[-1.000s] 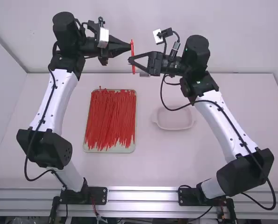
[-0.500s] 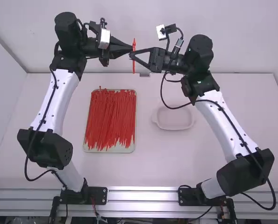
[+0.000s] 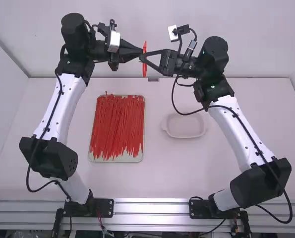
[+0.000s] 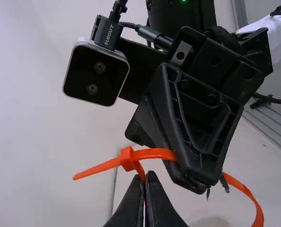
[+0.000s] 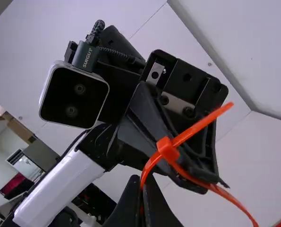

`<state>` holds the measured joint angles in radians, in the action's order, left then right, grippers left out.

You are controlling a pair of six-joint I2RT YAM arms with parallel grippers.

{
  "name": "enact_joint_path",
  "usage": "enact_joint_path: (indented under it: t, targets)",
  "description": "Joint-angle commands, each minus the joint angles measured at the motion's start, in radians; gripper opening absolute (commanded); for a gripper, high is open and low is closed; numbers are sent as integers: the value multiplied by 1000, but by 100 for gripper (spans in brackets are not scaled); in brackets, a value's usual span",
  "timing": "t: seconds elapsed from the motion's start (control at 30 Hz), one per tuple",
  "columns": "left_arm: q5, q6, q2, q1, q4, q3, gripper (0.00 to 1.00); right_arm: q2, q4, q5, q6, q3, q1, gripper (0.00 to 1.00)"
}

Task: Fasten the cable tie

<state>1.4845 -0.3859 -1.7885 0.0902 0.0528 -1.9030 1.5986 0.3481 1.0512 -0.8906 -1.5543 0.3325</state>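
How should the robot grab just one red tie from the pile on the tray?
Probably straight down from above, pinching one end across its thin width. The red ties lie flat and packed side by side on the tray, so their middles look hard to separate. At the pile's far edge one tip pokes out past the others, so fingers could likely close on it alone.

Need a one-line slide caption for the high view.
Left claw and right claw pinch one red cable tie in mid-air beyond a tray of spare ties and a white dish.
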Motion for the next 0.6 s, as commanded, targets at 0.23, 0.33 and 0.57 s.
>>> enact_joint_path:
  t: [0.23, 0.33, 0.57]
  targets:
    - [82, 0, 10, 27, -19, -27, 2, 0, 13, -85, -23, -3, -32, 0]
    - [82, -1, 10, 26, -18, -27, 2, 0, 24, -84, -27, -3, -48, 0]
    - [72, -4, 10, 26, -18, -27, 2, 0, 23, -3, -26, -3, -51, 16]
